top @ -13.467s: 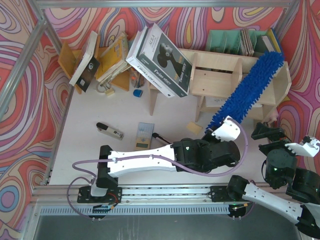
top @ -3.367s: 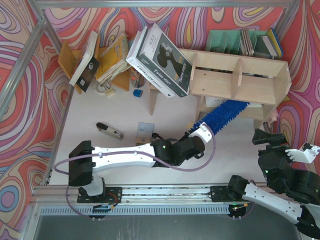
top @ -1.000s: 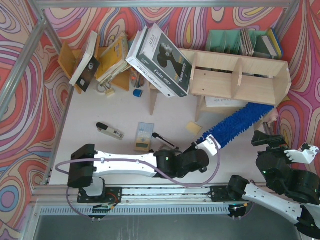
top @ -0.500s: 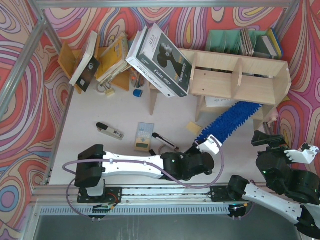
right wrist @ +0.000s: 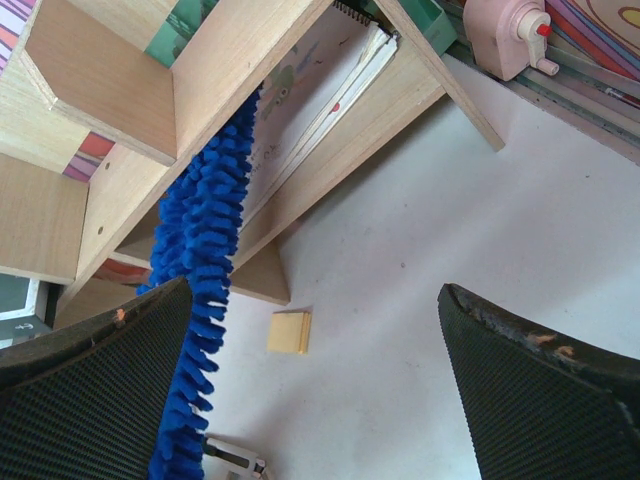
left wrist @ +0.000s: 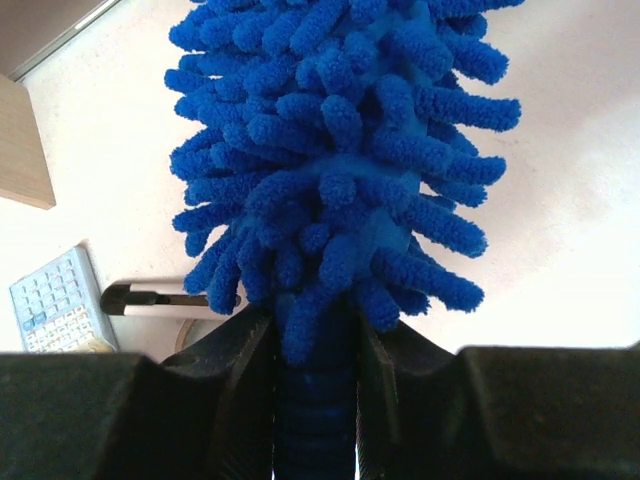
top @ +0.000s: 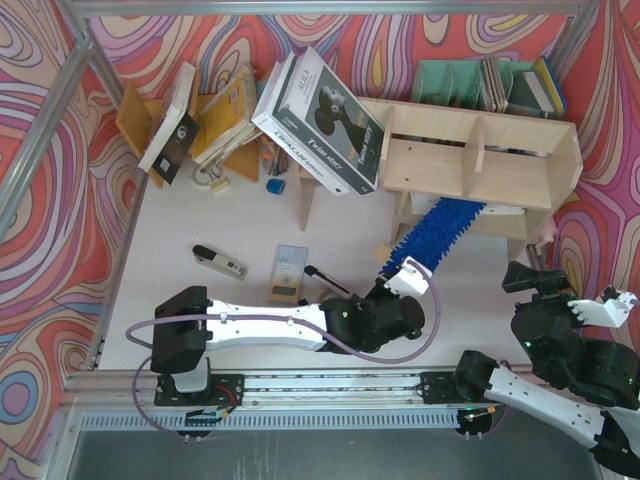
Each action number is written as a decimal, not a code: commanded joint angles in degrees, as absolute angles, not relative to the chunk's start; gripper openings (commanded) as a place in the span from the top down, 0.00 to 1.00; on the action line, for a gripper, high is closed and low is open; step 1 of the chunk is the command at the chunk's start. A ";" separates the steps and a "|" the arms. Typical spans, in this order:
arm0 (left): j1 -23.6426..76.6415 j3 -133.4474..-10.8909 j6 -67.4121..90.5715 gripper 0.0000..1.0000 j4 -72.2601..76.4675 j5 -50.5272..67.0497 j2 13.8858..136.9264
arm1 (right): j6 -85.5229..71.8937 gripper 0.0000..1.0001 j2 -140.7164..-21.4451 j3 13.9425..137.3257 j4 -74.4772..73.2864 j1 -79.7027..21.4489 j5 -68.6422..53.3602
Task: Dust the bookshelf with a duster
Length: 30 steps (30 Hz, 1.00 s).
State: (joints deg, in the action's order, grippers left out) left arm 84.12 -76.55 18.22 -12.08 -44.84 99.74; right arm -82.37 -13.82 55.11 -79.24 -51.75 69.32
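Observation:
The pale plywood bookshelf (top: 470,150) stands at the back right; it also shows in the right wrist view (right wrist: 130,100). My left gripper (top: 405,278) is shut on the handle of the blue duster (top: 438,232). The fluffy head reaches up and right into the lower compartment, under the upper board. In the left wrist view the duster (left wrist: 340,130) fills the middle, its handle clamped between the fingers (left wrist: 245,400). In the right wrist view the duster (right wrist: 205,270) runs into the lower shelf beside leaning papers. My right gripper (top: 560,290) is open and empty at the right, apart from the shelf.
A rack of leaning books (top: 215,115) and a large white book (top: 320,120) stand at the back left. A green file holder (top: 480,85) is behind the shelf. A calculator (top: 288,272), stapler (top: 220,262), small yellow block (top: 386,254) and pink sharpener (right wrist: 505,35) lie on the table.
My left gripper has swung the duster head leftward inside the lower compartment, from the right end toward the middle, and the wrist has moved down and left.

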 commanded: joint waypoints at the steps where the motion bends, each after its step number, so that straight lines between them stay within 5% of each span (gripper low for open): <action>1: 87.22 -78.71 14.54 1.00 -3.64 -45.32 100.41 | -83.23 0.01 -13.36 54.67 -81.15 -52.02 70.05; 12: 88.79 -76.86 13.69 1.00 -3.88 -53.98 98.97 | -83.21 0.01 -13.21 54.70 -81.26 -52.01 70.05; 23: 88.04 -69.10 34.64 1.00 -21.34 -69.99 89.38 | -83.16 0.01 -13.01 54.63 -81.13 -51.99 69.99; 30: 88.00 -69.02 31.55 1.00 -19.09 -64.48 91.07 | -83.14 0.01 -13.31 54.71 -81.18 -51.98 70.09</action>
State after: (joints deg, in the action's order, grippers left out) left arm 88.62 -67.40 28.97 -22.50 -59.40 90.45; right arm -82.37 -13.82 55.05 -79.24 -51.75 69.30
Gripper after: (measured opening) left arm 0.344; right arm 0.988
